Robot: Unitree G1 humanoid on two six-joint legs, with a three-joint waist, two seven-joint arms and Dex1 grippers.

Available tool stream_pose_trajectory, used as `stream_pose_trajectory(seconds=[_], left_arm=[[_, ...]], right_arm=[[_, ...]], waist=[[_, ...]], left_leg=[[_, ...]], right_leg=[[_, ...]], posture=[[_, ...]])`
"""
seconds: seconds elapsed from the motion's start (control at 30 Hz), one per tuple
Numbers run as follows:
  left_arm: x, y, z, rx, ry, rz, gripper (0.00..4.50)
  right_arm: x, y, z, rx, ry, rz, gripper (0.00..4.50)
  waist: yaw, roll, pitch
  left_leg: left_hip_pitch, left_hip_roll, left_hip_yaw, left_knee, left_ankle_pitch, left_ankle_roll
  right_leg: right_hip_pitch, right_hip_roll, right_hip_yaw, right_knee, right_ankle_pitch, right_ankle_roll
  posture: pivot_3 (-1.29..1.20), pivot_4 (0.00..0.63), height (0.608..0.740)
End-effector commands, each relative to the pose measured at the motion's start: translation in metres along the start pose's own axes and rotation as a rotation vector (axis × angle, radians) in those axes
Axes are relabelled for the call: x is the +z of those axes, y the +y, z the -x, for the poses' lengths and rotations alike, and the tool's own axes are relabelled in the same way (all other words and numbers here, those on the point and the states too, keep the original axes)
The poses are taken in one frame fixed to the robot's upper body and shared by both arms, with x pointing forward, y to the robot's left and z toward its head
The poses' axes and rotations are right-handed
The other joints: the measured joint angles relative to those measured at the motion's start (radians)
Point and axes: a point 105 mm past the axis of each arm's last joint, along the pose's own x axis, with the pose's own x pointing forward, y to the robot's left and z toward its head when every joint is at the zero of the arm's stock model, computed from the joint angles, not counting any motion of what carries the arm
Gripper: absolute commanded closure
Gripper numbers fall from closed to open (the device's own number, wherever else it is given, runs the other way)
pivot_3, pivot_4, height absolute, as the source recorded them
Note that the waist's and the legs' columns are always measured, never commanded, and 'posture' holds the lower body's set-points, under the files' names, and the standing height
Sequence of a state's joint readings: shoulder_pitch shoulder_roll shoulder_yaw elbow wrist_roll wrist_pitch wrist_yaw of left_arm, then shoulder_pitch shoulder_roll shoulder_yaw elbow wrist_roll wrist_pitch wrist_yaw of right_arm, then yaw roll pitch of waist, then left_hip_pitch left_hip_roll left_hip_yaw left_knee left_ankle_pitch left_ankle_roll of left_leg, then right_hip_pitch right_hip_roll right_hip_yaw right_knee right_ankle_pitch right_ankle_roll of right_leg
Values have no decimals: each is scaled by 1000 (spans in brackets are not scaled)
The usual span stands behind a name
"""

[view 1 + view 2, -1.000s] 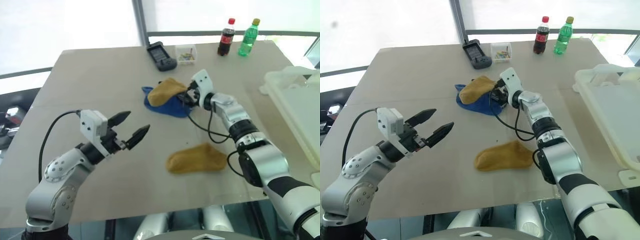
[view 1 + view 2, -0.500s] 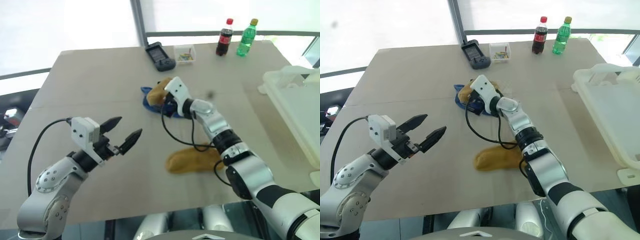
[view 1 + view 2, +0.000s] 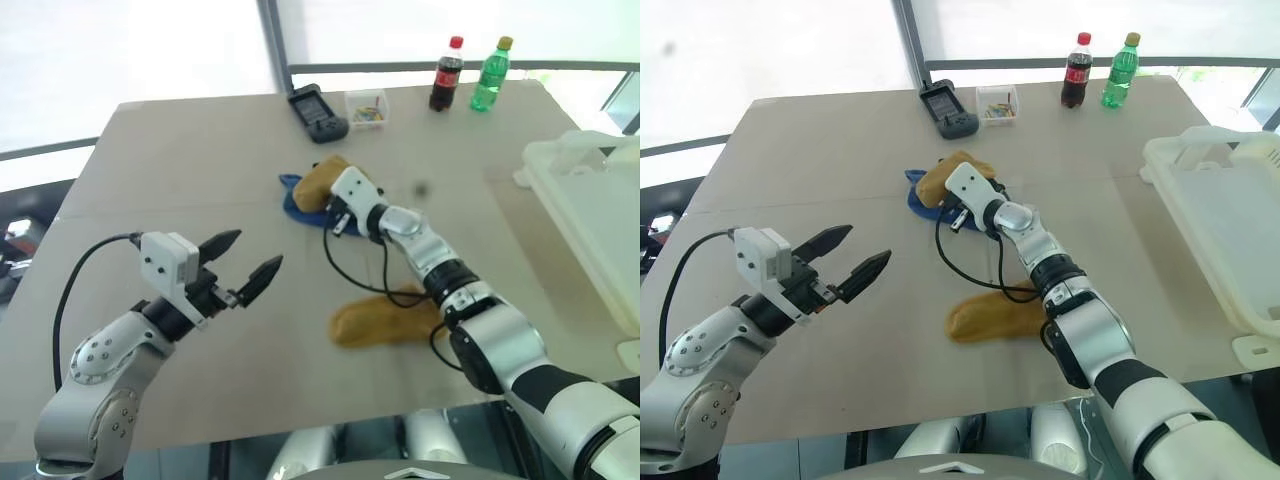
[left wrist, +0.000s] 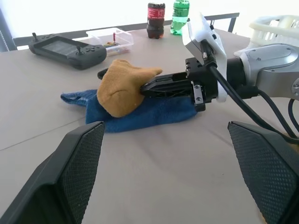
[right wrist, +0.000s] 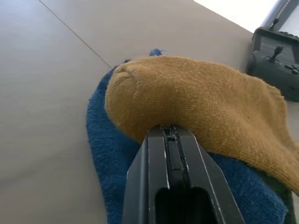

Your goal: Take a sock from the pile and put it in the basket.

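Left wrist view shows the right gripper (image 4: pixel 152 87) lying nearly level over the counter (image 4: pixel 154 177), its two black fingers (image 4: pixel 163 88) pressed together with their tips nipped into the side of the sock (image 4: pixel 119 88), a mustard-yellow one that sits on top of the pile (image 4: pixel 135 114). Whether the sock is truly pinched or only pushed against cannot be told; the right wrist view shows the jaws shut, butted against its yellow knit with blue fabric under them.

Taking the pile as the landmark: it holds one yellow sock on top and blue sock cloth (image 3: pixel 300 205) beneath; how many blue ones there are cannot be counted, and a sliver of darker fabric peeks out at one edge. A second yellow sock (image 3: pixel 385 320) lies flat and alone, well apart from the pile on the robot's near side, partly under the right forearm. Beyond the pile, at the counter's far edge, are one dark handheld controller (image 3: pixel 320 112), one small clear box of coloured bits (image 3: pixel 368 108) just beside it, and two bottles further to the right: one dark cola bottle (image 3: pixel 446 74) with a red cap and one green bottle (image 3: pixel 488 74) with a yellow cap, standing close together. The basket (image 3: pixel 590 215), one whitish plastic bin, sits well to the right of the pile at the counter's edge.

Left of the pile and nearer the robot, the left gripper (image 3: pixel 250 265) hangs above the bare counter with its jaws wide apart, holding nothing.
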State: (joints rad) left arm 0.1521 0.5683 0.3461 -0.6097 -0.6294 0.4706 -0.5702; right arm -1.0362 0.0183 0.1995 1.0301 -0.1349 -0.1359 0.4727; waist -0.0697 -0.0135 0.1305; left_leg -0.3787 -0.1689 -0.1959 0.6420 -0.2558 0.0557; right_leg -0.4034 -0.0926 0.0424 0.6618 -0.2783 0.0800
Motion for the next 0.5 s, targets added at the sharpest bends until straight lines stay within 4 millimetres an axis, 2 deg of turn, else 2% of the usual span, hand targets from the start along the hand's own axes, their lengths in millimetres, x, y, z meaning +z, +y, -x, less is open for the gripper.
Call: stream_pose_trajectory(seconds=[0.03, 0.1, 0.2, 0.23, 0.3, 0.5], left_arm=[[8, 1, 2, 2, -31, -32, 0], [8, 0, 2, 3, -31, -30, 0], [7, -1, 2, 2, -33, -27, 0], [7, -1, 1, 1, -33, -26, 0], [7, -2, 1, -2, -34, -24, 0], [4, 0, 0, -7, -33, -19, 0]], right_arm=[[26, -2, -1, 27, -90, 37, 4233], [30, 0, 1, 56, -118, 33, 3636], [39, 0, 6, 53, -165, 38, 2213], [41, -2, 6, 36, -172, 34, 1537], [43, -6, 8, 12, -174, 31, 732], [33, -17, 2, -58, -104, 14, 732]], waist=[[0, 0, 0], [0, 0, 0], [0, 0, 0], [0, 0, 0], [1, 0, 0], [0, 0, 0]], left_leg=[[0, 0, 0, 0, 0, 0], [0, 0, 0, 0, 0, 0], [0, 0, 0, 0, 0, 0], [0, 0, 0, 0, 0, 0], [0, 0, 0, 0, 0, 0], [0, 0, 0, 0, 0, 0]], right_leg=[[0, 0, 0, 0, 0, 0], [0, 0, 0, 0, 0, 0], [0, 0, 0, 0, 0, 0], [0, 0, 0, 0, 0, 0], [0, 0, 0, 0, 0, 0], [0, 0, 0, 0, 0, 0]], posture=[[0, 150, 740], [0, 150, 740], [0, 150, 740], [0, 150, 740], [0, 150, 740], [0, 150, 740]])
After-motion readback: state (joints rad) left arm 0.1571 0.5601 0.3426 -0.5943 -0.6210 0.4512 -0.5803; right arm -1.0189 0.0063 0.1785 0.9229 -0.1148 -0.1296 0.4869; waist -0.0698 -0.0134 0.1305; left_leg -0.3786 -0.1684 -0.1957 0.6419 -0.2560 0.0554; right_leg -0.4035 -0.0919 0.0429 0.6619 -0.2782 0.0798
